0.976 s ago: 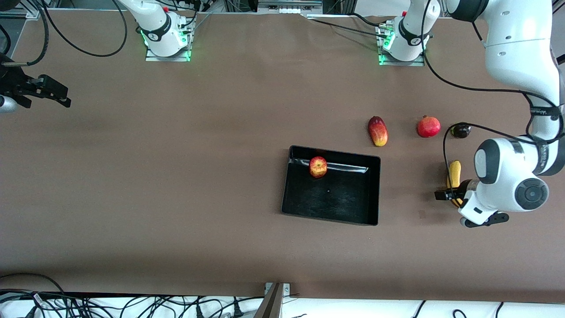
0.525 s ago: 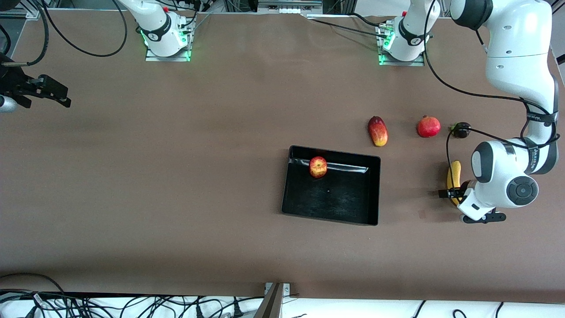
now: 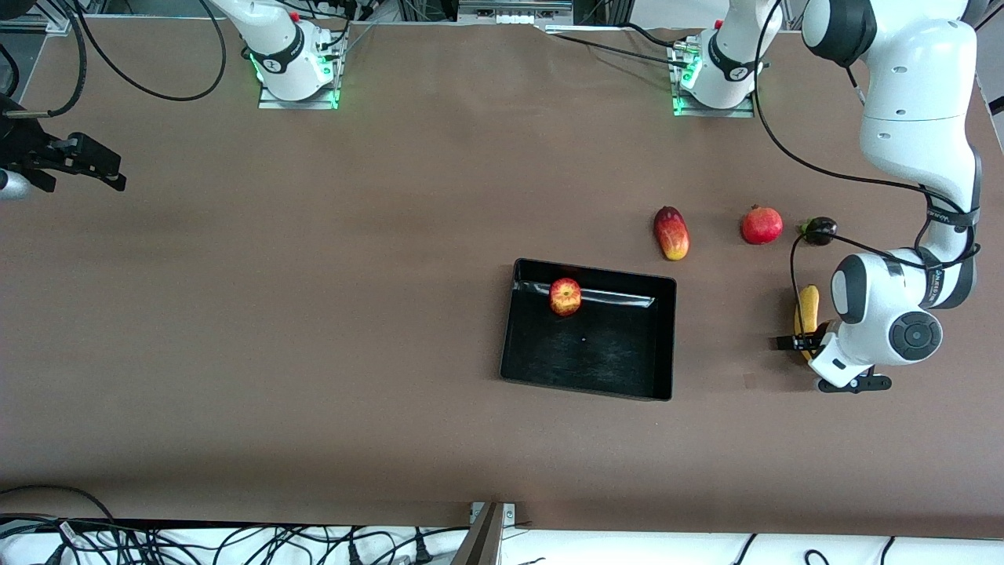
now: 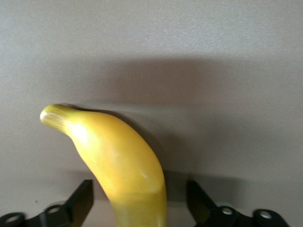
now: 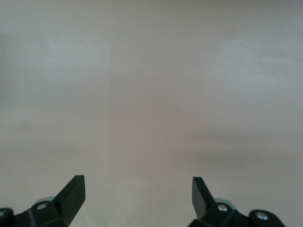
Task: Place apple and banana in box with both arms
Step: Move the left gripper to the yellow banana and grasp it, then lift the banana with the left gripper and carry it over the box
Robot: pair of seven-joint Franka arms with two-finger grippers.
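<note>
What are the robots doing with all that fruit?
They are putting fruit into the shallow glossy black box. The small red-and-yellow streaked apple already sits inside it. The left arm's tool is down around the long curved yellow banana on the brown table, its fingers on either side but not yet touching. The right arm's tool waits open over its own end of the table.

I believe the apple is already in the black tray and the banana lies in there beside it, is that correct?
Not quite. The apple is in the black tray, but the banana lies on the table toward the left arm's end, between the fingers of the left gripper. The front view shows it.
</note>
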